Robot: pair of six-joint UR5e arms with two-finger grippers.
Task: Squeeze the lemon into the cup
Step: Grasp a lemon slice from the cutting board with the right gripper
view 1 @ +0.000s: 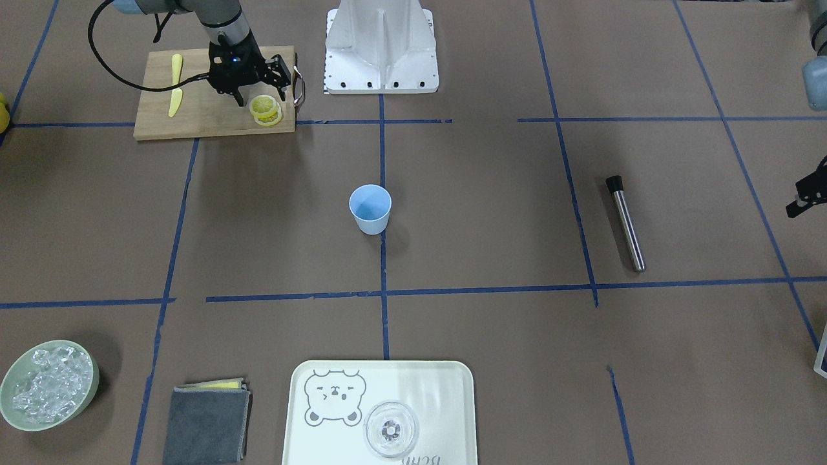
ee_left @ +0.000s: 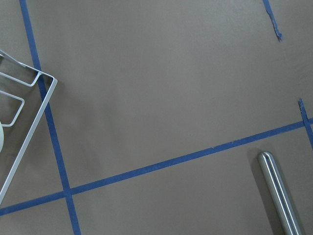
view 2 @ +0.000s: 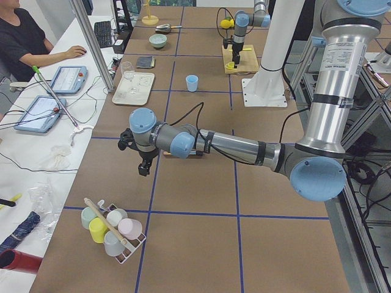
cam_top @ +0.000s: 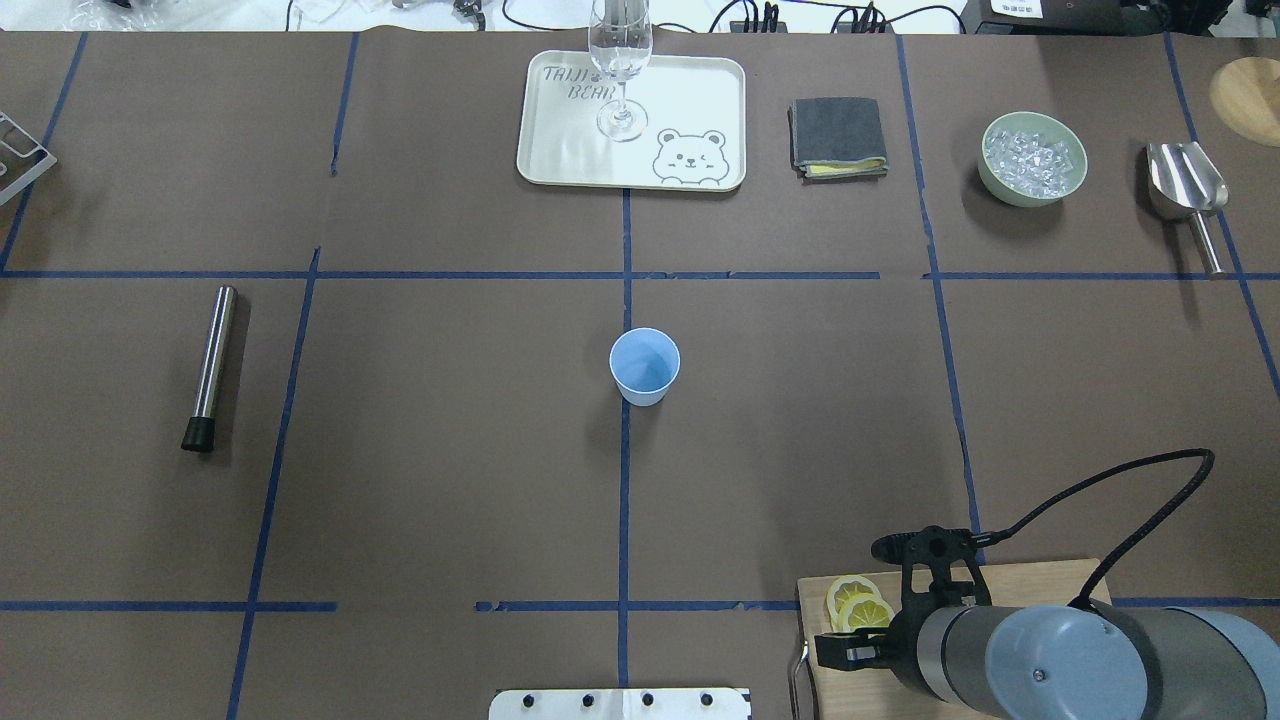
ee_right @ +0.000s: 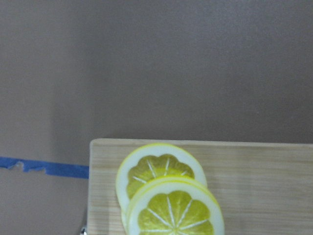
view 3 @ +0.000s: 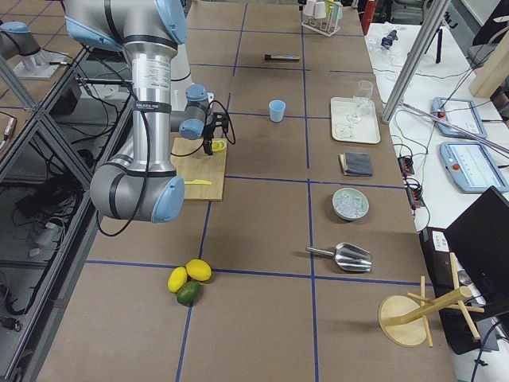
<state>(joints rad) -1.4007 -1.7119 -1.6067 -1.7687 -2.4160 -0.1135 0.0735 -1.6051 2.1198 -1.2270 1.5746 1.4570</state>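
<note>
The light-blue cup (view 1: pixel 370 208) stands upright mid-table, also in the overhead view (cam_top: pixel 644 365). Several lemon slices (view 1: pixel 266 108) lie stacked at the corner of a wooden cutting board (view 1: pixel 207 113). They also show in the overhead view (cam_top: pixel 858 603) and fill the bottom of the right wrist view (ee_right: pixel 166 196). My right gripper (view 1: pixel 261 97) hangs just above the slices, open, with one finger on each side of the stack. It holds nothing. My left gripper (view 1: pixel 802 195) is at the right of the front view, cut off by the view's edge. It is open.
A yellow plastic knife (view 1: pixel 176 84) lies on the board. A steel muddler (view 1: pixel 625 223) lies near the left arm. At the far side are a tray (view 1: pixel 323 439) with a glass (view 1: pixel 391 429), a grey cloth (view 1: pixel 205 423) and a bowl of ice (view 1: pixel 48 384).
</note>
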